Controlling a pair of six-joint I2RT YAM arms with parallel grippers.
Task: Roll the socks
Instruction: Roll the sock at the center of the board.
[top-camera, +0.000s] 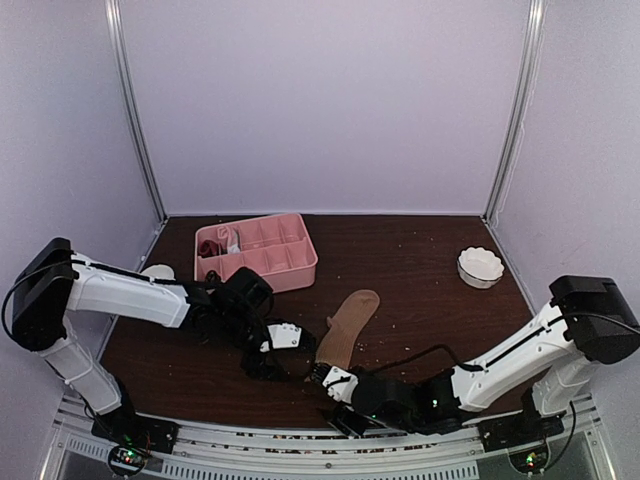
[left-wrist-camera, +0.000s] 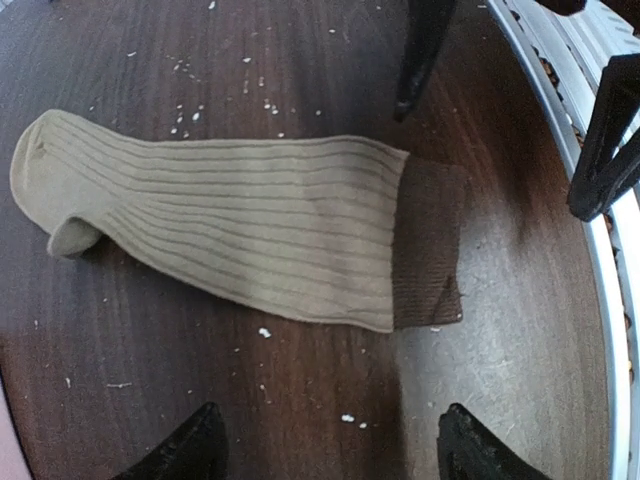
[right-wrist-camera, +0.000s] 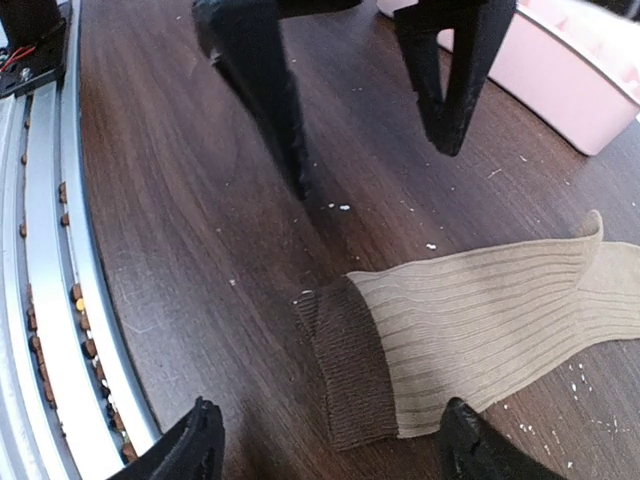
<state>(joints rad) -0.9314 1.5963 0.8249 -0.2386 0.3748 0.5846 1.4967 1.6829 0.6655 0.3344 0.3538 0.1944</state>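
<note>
Socks get rolled from one end, so the first job is to get a good hold on that end. The tan sock (left-wrist-camera: 230, 230) lies flat on the table (top-camera: 430, 300), near the front edge, between the two arms. Its dark brown cuff (left-wrist-camera: 428, 245) points to the front rail. Its toe points back and to the right. I can see just this one sock out on the table. I cannot tell if another one lies under it.

To do this step well, I think both jaws should come down on the cuff, one at each corner. They should pinch only the edge and fold it over toward the toe, both sides together. If one side goes faster, the roll will come out crooked. The cloth is soft and thin, so the tips must go right down to the wood to catch it. They should go slowly too, or the sock may slide away.

The left jaws are wide open and hold nothing. They hang over bare table just beside the long side of the sock, not touching it.

The right jaws are wide open too, and empty. They sit low at the cuff end, with the cuff lying between the two tips. I see no tip pressing on it.
</note>
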